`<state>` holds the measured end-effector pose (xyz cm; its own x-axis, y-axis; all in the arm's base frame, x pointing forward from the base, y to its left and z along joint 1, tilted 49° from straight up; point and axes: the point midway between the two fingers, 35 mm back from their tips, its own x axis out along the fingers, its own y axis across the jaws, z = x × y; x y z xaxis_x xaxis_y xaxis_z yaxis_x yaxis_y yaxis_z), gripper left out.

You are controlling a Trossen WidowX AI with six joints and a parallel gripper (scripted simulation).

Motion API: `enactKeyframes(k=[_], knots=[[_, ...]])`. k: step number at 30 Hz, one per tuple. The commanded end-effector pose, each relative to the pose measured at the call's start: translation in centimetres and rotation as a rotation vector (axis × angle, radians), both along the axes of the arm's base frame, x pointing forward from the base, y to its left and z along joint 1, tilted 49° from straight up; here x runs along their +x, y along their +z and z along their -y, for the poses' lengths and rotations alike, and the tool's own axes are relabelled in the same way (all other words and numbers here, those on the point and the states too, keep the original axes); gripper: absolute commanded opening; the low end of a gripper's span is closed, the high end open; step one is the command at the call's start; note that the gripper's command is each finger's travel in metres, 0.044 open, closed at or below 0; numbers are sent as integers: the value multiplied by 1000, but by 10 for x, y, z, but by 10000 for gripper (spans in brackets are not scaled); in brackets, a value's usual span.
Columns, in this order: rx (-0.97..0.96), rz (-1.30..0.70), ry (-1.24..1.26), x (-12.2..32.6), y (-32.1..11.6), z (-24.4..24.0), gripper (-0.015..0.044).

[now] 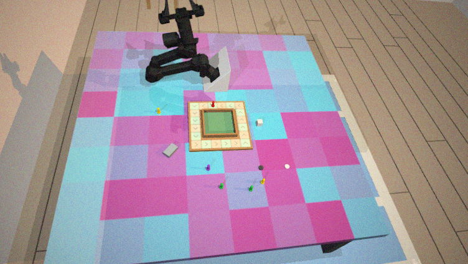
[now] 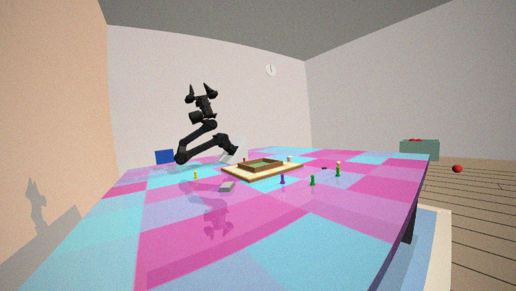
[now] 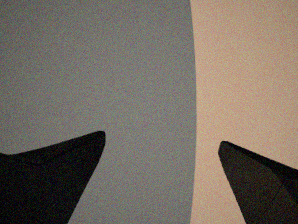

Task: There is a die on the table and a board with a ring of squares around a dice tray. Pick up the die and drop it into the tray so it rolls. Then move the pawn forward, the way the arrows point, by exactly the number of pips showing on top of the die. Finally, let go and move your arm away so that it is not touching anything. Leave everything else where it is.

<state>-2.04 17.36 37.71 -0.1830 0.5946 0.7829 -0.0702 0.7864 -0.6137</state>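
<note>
Your arm sits folded at the worktop's far edge, its gripper (image 2: 200,90) raised toward the ceiling, spread wide and holding nothing, a parked pose by the look of it, with the task not yet begun. The die (image 1: 259,122) lies on the worktop (image 1: 147,197) just right of the board (image 1: 219,146), clear of the green tray (image 1: 218,122). The red pawn (image 1: 213,103) stands on the board's far row of squares. Spare pawns dot the checkered pink, cyan and lilac worktop toward the near edge. Plain walls, a clock (image 2: 270,69) and plank flooring surround it.
</note>
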Motion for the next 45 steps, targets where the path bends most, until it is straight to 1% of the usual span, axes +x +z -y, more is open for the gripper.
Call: enactKeyframes(k=[1,3,5,10,16,21,25,30,35,40,43,45], knots=[[-5,-4,0,1,0,-1,374],[-49,-33,0,6,-1,-12,321],[-134,-97,6,16,-4,-32,275],[-422,-374,9,59,-29,-101,275],[-705,-784,-46,119,-86,-164,275],[-860,-1160,-157,171,-148,-193,275],[-925,-1475,-292,211,-204,-198,275],[-924,-1854,-520,254,-275,-185,275],[-820,-2210,-836,289,-345,-153,275],[-615,-2468,-1223,309,-406,-106,275],[-453,-2556,-1482,315,-436,-73,275],[-335,-2582,-1663,317,-453,-50,275]])
